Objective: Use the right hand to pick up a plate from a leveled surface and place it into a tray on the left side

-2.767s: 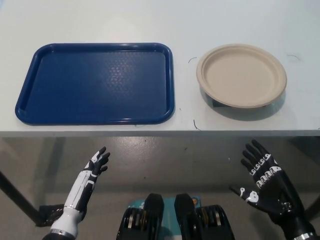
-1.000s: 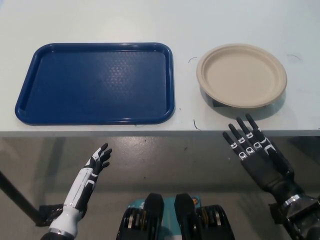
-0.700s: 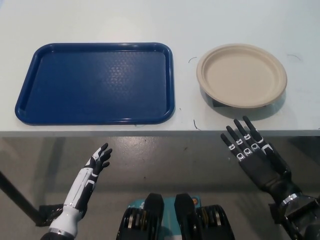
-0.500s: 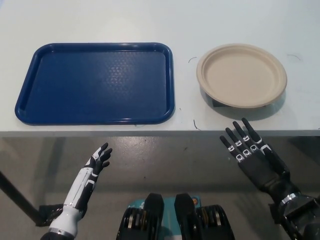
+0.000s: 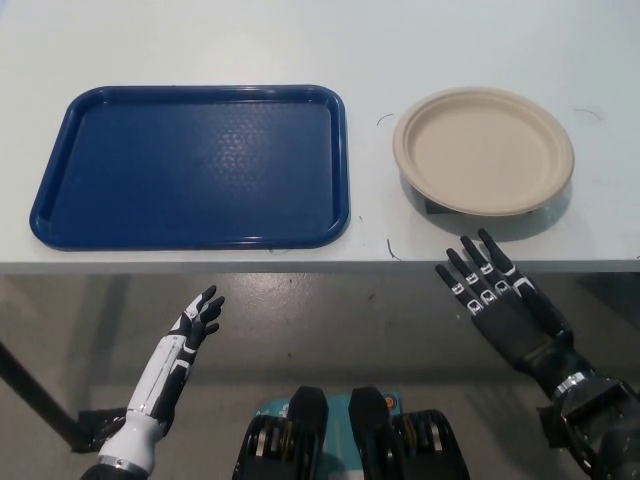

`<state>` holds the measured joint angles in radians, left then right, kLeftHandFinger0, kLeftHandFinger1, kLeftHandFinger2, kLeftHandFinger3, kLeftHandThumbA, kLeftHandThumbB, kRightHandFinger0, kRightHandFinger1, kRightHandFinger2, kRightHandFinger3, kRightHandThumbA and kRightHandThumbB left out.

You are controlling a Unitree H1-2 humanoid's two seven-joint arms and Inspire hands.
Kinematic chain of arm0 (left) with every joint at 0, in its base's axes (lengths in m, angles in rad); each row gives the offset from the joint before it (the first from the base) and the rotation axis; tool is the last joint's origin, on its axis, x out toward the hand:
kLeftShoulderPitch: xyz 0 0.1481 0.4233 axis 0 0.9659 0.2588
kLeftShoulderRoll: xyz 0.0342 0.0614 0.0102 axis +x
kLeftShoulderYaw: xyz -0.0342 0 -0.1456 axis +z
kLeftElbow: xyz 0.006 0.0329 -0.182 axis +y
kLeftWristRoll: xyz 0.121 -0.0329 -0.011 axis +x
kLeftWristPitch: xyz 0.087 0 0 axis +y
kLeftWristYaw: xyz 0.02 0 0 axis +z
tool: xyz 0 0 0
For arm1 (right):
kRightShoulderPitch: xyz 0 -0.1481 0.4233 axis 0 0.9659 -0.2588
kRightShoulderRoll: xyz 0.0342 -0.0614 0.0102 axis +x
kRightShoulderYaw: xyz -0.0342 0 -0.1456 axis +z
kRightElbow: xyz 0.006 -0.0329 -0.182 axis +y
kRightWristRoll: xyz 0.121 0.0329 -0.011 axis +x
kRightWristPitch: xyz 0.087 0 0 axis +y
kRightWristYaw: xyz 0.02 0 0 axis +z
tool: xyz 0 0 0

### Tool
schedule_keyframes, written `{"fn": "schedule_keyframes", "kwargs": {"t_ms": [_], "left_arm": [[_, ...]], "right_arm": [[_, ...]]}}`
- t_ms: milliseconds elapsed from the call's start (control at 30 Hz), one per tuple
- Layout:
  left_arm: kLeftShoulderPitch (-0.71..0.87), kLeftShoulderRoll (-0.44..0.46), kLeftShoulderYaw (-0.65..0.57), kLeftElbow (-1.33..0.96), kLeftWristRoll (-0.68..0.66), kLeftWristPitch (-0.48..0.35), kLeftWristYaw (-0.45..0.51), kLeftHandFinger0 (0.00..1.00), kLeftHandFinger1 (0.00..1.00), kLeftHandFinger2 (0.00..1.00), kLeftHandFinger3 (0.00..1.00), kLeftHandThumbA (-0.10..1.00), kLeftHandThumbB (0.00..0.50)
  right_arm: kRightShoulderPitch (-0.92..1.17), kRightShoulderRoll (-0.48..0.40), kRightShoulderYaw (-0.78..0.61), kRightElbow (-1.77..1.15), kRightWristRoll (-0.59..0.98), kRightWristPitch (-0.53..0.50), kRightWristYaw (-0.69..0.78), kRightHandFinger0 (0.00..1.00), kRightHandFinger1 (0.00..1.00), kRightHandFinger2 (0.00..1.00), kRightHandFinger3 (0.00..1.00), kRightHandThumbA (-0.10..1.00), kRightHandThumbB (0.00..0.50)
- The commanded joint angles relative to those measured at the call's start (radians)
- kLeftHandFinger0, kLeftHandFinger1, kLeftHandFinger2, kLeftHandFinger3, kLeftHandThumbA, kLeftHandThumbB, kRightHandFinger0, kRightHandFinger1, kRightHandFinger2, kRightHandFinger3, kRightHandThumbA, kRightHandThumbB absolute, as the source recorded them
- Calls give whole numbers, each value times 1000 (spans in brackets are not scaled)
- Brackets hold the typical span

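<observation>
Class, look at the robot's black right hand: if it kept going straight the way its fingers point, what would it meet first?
Probably the near rim of the beige plate. The right hand points up-left over the table edge, though its height is unclear.

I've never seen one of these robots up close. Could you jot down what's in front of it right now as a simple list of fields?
surface: pale table
tray: blue, empty, on the table's left part
plate: beige, empty, right of the tray, apart from it
right robot hand: black, open, fingers spread, fingertips at the table's near edge just below the plate, not touching it
left robot hand: white, open, resting low at lower left, below the table
task progress: plate not yet picked up
</observation>
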<state>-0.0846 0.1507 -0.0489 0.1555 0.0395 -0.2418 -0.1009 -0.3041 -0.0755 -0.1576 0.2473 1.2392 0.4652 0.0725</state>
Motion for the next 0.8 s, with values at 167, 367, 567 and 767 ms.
{"fn": "schedule_keyframes", "kwargs": {"t_ms": [167,367,567,767], "left_arm": [[-10,15,7,-27,-9,-28,-12,1000,1000,1000,1000,1000,500],[-9,16,6,-30,-9,-26,-12,1000,1000,1000,1000,1000,500],[-10,19,4,-25,-2,-39,-11,1000,1000,1000,1000,1000,500],[-9,17,5,-25,-8,-36,-12,1000,1000,1000,1000,1000,500]], "right_arm": [[-62,-8,-31,1,-39,5,29,1000,1000,1000,1000,1000,424],[-82,-10,-35,16,-61,5,17,1000,1000,1000,1000,1000,411],[-121,-12,-54,62,-80,5,19,1000,1000,1000,1000,1000,402],[-156,-11,-75,97,-93,5,15,1000,1000,1000,1000,1000,398]]}}
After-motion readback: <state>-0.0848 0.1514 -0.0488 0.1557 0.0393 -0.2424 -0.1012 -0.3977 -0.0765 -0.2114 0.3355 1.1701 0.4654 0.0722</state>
